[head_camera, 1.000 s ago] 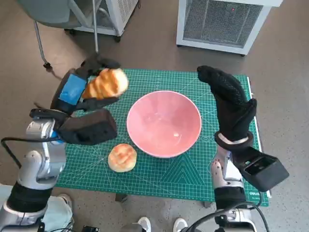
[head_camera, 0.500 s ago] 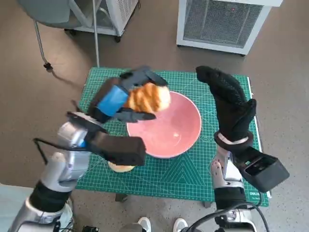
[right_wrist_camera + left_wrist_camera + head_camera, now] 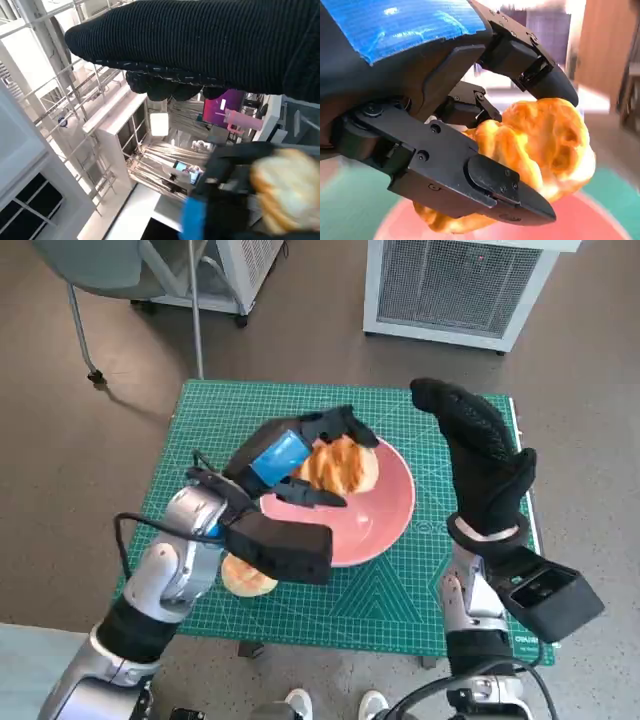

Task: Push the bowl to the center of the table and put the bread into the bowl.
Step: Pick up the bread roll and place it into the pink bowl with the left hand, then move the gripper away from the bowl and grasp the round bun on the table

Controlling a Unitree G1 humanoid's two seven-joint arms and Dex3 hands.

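Now the left robot hand [image 3: 290,462], black with blue tape across its back, grips a golden, crusty bread roll [image 3: 341,466] and holds it above the far part of the round pink bowl [image 3: 385,515]. In the left wrist view the black fingers [image 3: 495,185] wrap the golden roll [image 3: 545,145] from both sides, with pink bowl surface showing blurred beneath it. The roll looks clear of the bowl's floor, though whether it touches the rim cannot be told.

The pink bowl sits near the middle of the green gridded cutting mat [image 3: 210,420] that covers the surface; what shows of its inside holds nothing, the rest being hidden under the roll and hand.

A second round bread bun [image 3: 243,577] lies on the mat just beside the bowl's near-left edge, partly hidden by the left forearm's black camera block [image 3: 283,548].

The right robot hand [image 3: 482,455], in its black knitted glove, holds nothing and stands to the right of the bowl, fingers stretched away from the robot and apart from the rim.
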